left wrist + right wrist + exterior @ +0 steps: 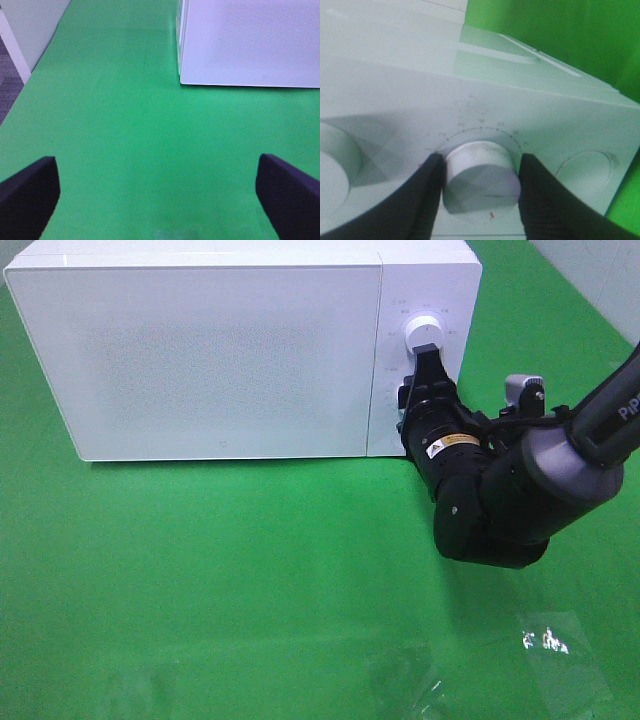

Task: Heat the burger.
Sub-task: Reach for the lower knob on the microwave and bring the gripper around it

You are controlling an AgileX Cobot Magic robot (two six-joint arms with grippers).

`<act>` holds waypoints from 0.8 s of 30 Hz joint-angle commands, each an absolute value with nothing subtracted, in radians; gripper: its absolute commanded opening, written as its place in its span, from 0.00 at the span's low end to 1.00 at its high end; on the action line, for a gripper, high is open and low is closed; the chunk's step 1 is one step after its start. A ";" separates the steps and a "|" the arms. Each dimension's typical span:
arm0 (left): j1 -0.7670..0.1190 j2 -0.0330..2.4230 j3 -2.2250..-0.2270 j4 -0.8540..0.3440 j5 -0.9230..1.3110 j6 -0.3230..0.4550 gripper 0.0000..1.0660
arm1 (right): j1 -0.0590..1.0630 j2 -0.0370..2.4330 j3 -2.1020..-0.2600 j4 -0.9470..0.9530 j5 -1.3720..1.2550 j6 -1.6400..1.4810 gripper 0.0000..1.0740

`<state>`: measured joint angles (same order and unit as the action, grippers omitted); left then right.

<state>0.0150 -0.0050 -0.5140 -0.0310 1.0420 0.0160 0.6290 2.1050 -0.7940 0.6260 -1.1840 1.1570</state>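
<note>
A bright green cloth covered the desk (250,580) from edge to edge. The light was even and came from above, throwing only soft, short shadows. Near the front right of the desk lay a crumpled sheet of clear film (560,650) that caught small white glints. A second, fainter sheet (405,680) lay nearer the middle. Beyond the far right corner stood a pale panel (600,270). Past the desk's edge, the left wrist view showed a pale wall (35,22), a white upright strip (12,50) and a patch of grey floor (6,85).
</note>
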 commanded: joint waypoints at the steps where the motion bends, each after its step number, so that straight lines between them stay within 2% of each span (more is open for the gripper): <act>1: 0.018 -0.030 -0.510 -0.031 1.034 0.014 0.94 | 0.640 2.088 -0.851 0.335 -1.322 1.357 0.00; 24: 0.018 -0.030 -0.510 -0.031 1.034 0.014 0.94 | 0.640 2.088 -0.851 0.345 -1.364 1.390 0.02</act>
<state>0.0150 -0.0050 -0.5140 -0.0310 1.0420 0.0160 0.6290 2.1050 -0.7940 0.6130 -1.1840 1.3800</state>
